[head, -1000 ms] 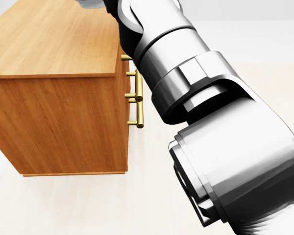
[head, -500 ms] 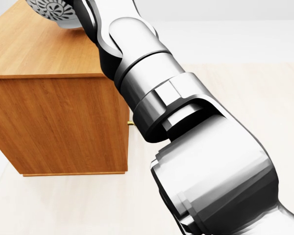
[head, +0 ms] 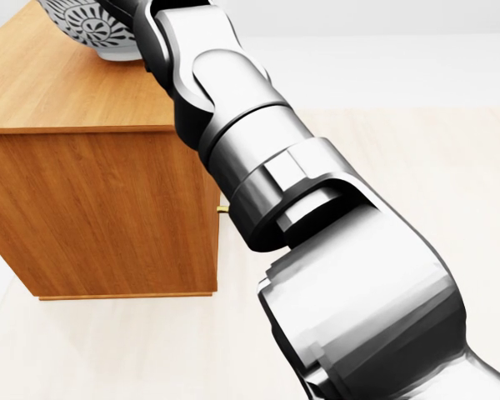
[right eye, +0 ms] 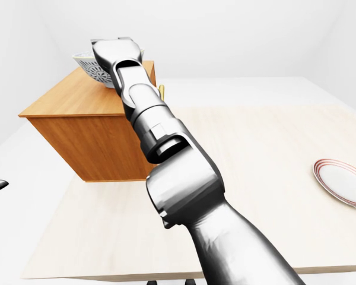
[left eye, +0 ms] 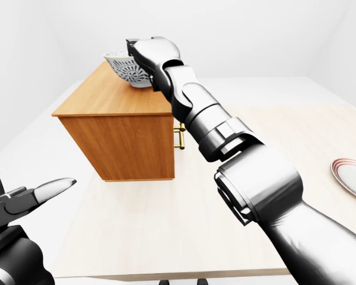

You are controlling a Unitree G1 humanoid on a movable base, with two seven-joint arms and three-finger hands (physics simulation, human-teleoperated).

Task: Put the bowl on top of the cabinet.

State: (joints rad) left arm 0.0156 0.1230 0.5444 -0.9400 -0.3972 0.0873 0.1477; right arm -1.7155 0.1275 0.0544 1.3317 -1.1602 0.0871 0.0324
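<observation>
Bowl: the bowl [left eye: 122, 66] is sitting at the far end of the cabinet's top, near the top of the left-eye view. Its foot is appearing to meet the wood, and it is standing upright.
Bowl markings: a dark lace-like pattern is running round its white outer wall; this is ornament rather than lettering.
Right hand: the right hand [left eye: 149, 52] is pressing against the bowl's right side at the rim. Its fingers are lying hidden behind the wrist, so whether they are gripping the bowl cannot be told.
Right arm: the right arm [head: 317, 242] is stretching from the lower right up across the cabinet's corner and is filling much of the head view.
Cabinet: the cabinet [left eye: 121, 139] is standing on the surface, a plain wooden box with an orange-brown grain.
Handles: the brass handles [left eye: 179, 136] are showing on its right face, partly covered by the arm.
Surface: the surface [left eye: 160, 225] is spreading out pale and light-grained beneath the cabinet.
Plate: the plate [right eye: 343, 181] is lying flat at the right edge, well apart from the cabinet, with thin red rings running round its rim.
Left hand: the left hand [left eye: 21, 200] is hanging low at the bottom left, off the surface's edge, with its fingers [left eye: 54, 185] spread out and holding nothing.
</observation>
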